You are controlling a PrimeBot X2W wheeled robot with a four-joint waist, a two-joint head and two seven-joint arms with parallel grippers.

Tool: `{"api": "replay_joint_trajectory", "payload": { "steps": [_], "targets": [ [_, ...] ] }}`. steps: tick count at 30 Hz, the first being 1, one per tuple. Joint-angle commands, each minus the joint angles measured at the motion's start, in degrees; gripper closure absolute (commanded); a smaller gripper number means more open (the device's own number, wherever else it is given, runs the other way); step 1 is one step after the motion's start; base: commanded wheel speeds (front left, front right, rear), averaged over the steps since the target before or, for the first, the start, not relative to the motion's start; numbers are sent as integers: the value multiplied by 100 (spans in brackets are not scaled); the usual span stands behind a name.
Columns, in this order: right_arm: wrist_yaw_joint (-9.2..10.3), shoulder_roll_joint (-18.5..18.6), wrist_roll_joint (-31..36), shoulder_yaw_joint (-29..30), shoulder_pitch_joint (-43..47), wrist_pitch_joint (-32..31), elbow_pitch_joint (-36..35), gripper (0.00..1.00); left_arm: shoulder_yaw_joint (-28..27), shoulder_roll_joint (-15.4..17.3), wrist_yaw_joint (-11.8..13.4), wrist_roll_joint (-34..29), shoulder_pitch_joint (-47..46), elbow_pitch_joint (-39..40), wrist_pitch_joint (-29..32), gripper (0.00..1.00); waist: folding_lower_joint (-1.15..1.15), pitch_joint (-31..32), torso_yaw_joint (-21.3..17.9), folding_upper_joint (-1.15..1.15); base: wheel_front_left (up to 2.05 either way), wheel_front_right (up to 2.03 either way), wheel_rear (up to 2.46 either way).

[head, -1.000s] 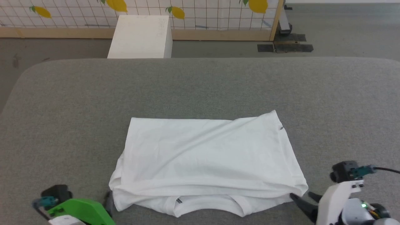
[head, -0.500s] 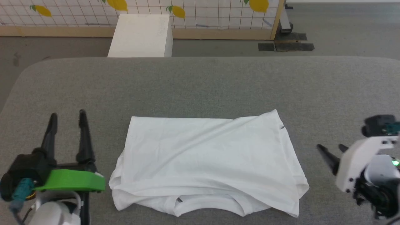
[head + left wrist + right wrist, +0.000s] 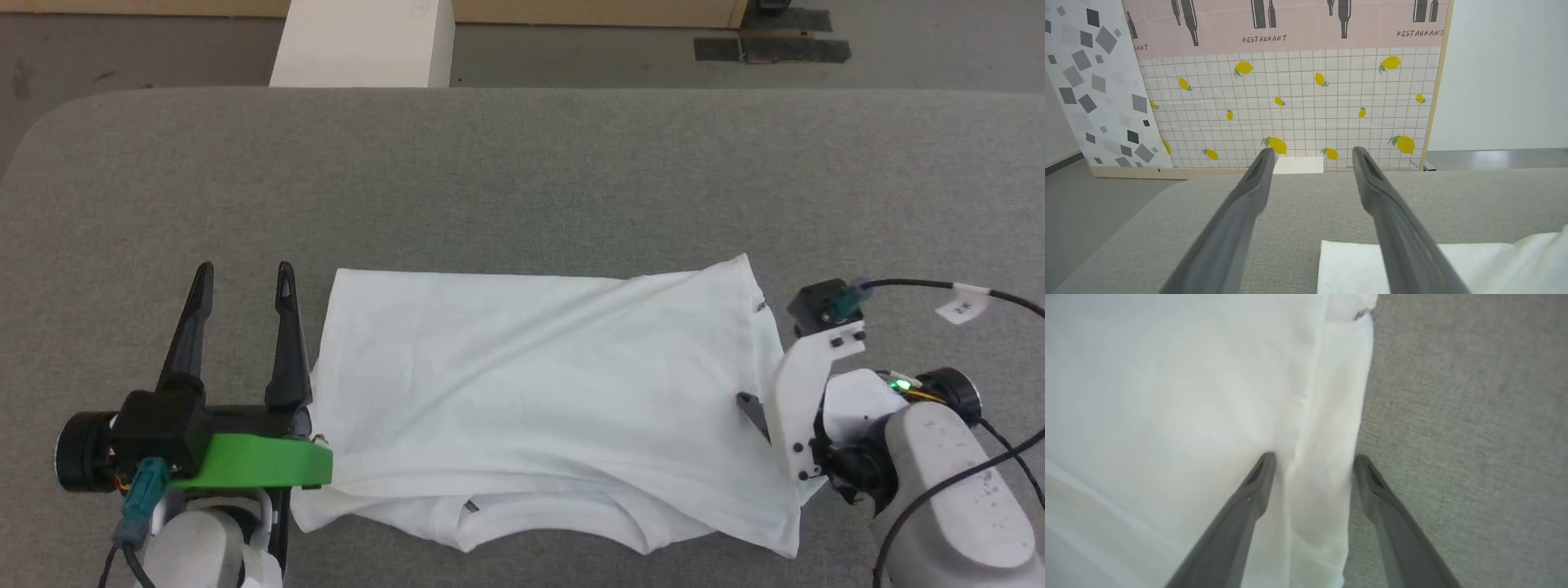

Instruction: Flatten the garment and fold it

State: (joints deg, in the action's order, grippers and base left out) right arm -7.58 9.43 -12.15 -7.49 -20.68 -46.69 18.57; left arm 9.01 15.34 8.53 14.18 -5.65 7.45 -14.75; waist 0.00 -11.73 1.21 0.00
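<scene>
The white garment (image 3: 539,392) lies folded into a wide rectangle on the grey padded table (image 3: 522,180), its round collar (image 3: 531,523) at the near edge. My left gripper (image 3: 242,276) is open just off the garment's left edge, its fingers pointing away from me and nothing between them. In the left wrist view the open left gripper (image 3: 1312,152) hangs over bare table, with the garment (image 3: 1474,265) at lower right. My right gripper (image 3: 755,412) sits at the garment's right edge. In the right wrist view it (image 3: 1312,459) is open, straddling that folded edge (image 3: 1327,416).
A rigid white box (image 3: 363,41) stands on the floor beyond the table's far edge. Behind it is a lemon-patterned partition (image 3: 1310,110). A cable (image 3: 906,284) runs from the right wrist. Bare grey table surrounds the garment on all sides.
The head camera has tilted down. My left gripper has moved right, close to the garment's left edge. My right gripper has swung in from the right onto the garment's right edge.
</scene>
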Motion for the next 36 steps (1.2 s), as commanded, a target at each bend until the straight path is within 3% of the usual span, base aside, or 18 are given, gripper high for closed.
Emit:
{"api": "replay_joint_trajectory", "payload": {
  "steps": [1, 4, 5, 6, 7, 13, 20, 25, 29, 36],
  "targets": [
    [9, 45, 65, -105, -105, 51, 139, 0, -54, -53, -61, -107, -49, -32, -24, 0, 0, -50, 1, 0, 0, 0, 0],
    [9, 38, 2, -289, -185, 30, 468, 0, -153, -167, -173, -161, -31, -100, -24, 0, 0, -67, -12, 0, 0, 0, 0],
    [9, 35, -64, -326, -214, 25, 553, 60, -182, -206, -220, -181, -21, -127, -24, 0, 0, -63, -17, 0, 0, 0, 0],
    [9, 34, -124, -326, -243, 68, 592, 75, -211, -238, -252, -189, -10, -152, -24, 0, 0, -58, -23, 0, 0, 0, 0],
    [9, 68, -199, -343, -285, 140, 630, 100, -260, -279, -292, -212, 5, -174, -24, 0, 0, -46, -33, 0, 0, 0, 0],
    [9, 473, -523, 28, -293, 367, 673, 100, -457, -425, -449, -313, 111, -259, -24, 0, 0, 48, -68, 0, 0, 0, 0],
    [9, 1138, -207, 814, -123, 326, 832, 100, -633, -524, -608, -424, 246, -323, -25, 0, 0, 137, -127, 0, 0, 0, 0],
    [9, 1237, 4, 1013, -77, 208, 689, 100, -685, -595, -703, -500, 254, -360, -25, 0, 0, 198, -140, 0, 0, 0, 0],
    [9, 1352, -154, 676, -9, -84, 59, 100, -738, -658, -768, -541, 281, -374, -25, 0, 0, 288, -141, 0, 0, 0, 0],
    [9, 1497, -1301, -43, 220, -879, -1765, 100, -845, -772, -861, -590, 380, -333, -25, 0, 0, 369, -113, 0, 0, 0, 0]
  ]
}}
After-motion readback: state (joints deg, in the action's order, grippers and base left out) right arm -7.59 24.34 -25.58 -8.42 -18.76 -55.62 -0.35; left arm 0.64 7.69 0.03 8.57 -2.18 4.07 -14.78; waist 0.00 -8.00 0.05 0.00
